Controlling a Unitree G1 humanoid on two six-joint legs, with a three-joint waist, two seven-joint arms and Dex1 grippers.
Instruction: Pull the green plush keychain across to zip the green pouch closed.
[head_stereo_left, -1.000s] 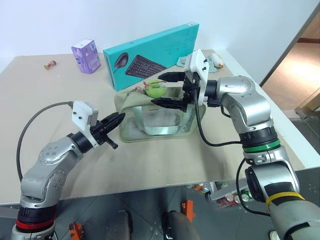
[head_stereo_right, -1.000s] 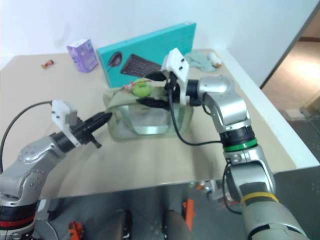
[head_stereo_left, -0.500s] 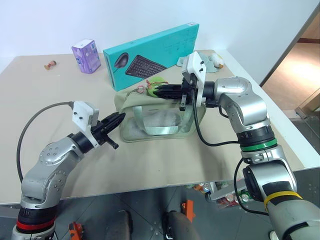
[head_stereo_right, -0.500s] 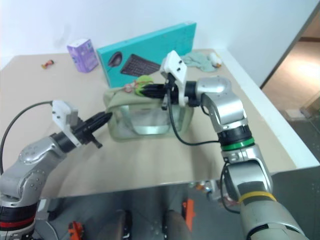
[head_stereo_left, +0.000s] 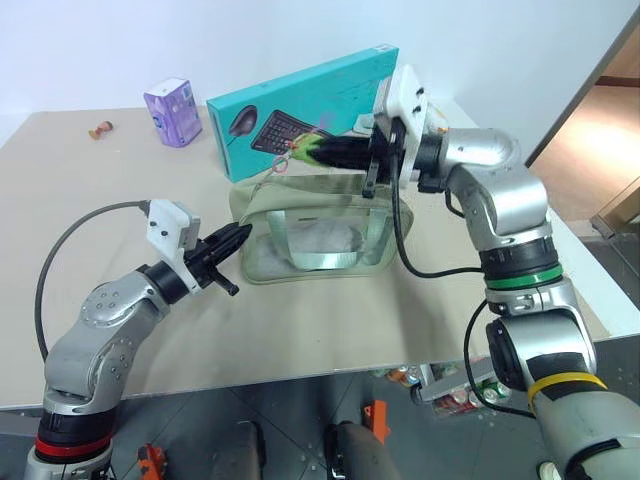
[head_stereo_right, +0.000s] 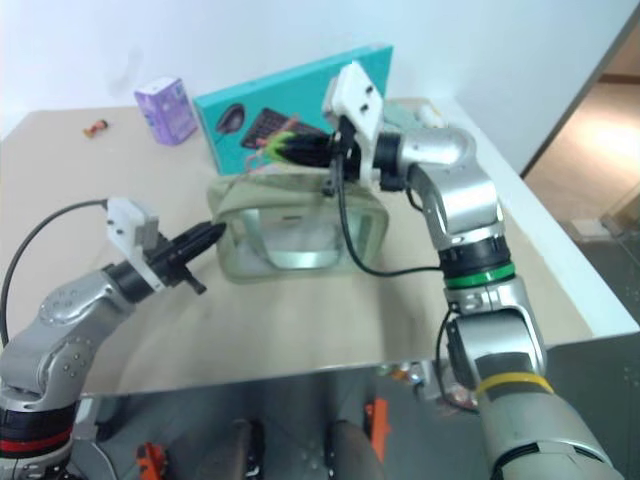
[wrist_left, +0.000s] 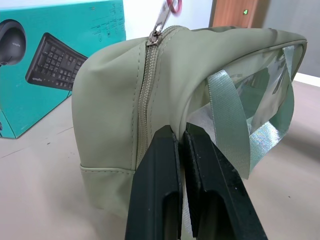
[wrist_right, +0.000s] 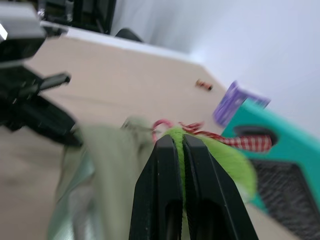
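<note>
- Right gripper (head_stereo_left: 322, 152) clamped on the green plush keychain (head_stereo_left: 306, 149), held just above the green pouch (head_stereo_left: 318, 225) near its middle.
- Left gripper (wrist_left: 181, 150) closed, pinching fabric at the pouch's near-left end, anchoring it.
- Pouch sits on the table (head_stereo_left: 120, 220), in front of the keyboard box (head_stereo_left: 300, 100).
- Step: pull grasped, drag starting. Next: pull along the zipper line; keep the pouch pinned.

On the beige worktop (head_stereo_left: 120, 210) the green pouch (head_stereo_left: 318, 228) sits before a teal keyboard box (head_stereo_left: 300, 108). The right claw (head_stereo_left: 318, 152), pinched on the green plush keychain (head_stereo_left: 304, 147), hangs above the pouch's top. The left claw (head_stereo_left: 236, 236), closed, is at the pouch's left end. A purple carton (head_stereo_left: 172, 112) stands far back.
</note>
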